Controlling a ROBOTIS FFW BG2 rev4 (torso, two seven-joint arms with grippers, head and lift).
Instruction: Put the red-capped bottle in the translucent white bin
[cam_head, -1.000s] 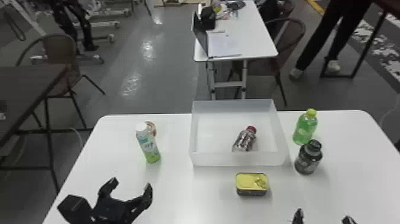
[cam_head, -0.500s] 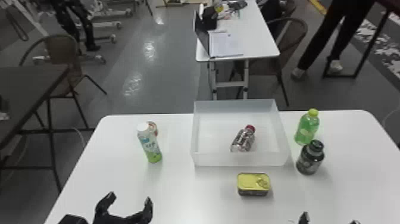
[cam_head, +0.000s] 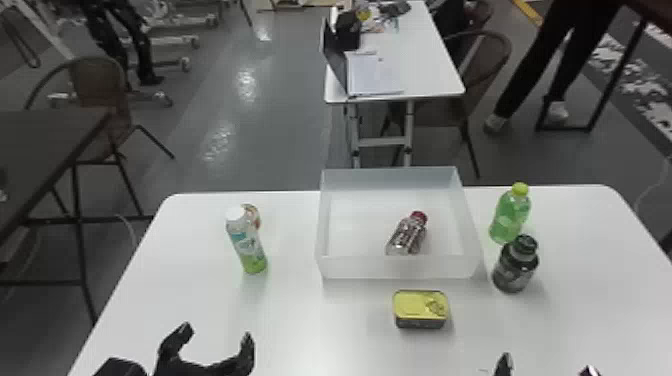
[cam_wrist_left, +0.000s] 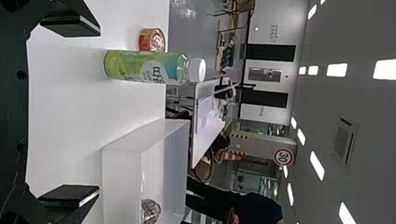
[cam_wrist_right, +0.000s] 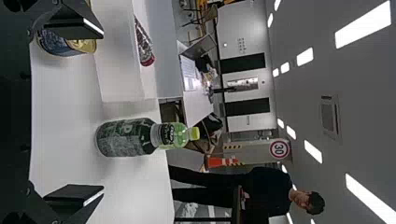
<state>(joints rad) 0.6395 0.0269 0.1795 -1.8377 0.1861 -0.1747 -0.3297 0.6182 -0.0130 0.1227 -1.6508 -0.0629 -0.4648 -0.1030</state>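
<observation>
The red-capped bottle (cam_head: 408, 234) lies tilted inside the translucent white bin (cam_head: 400, 267), its cap toward the back right. In the right wrist view the bottle (cam_wrist_right: 144, 43) shows past the wall of the bin (cam_wrist_right: 120, 70). My left gripper (cam_head: 215, 345) is well above the table's front left, open and holding nothing; the left wrist view has its gripper (cam_wrist_left: 70, 114) with fingers wide apart. At the front right edge is my right gripper (cam_head: 547, 370), and in the right wrist view this gripper (cam_wrist_right: 74, 109) is open too, with nothing held.
A white-capped bottle (cam_head: 247, 242) stands left of the bin, a small round can (cam_head: 254, 216) behind it. Right of the bin stand a green bottle (cam_head: 511, 215) and a dark bottle (cam_head: 516, 265). A yellow-topped tin (cam_head: 420, 309) sits before the bin.
The left gripper has drawn back a little toward the bottom edge of the head view. The bottle in the bin has not moved.
</observation>
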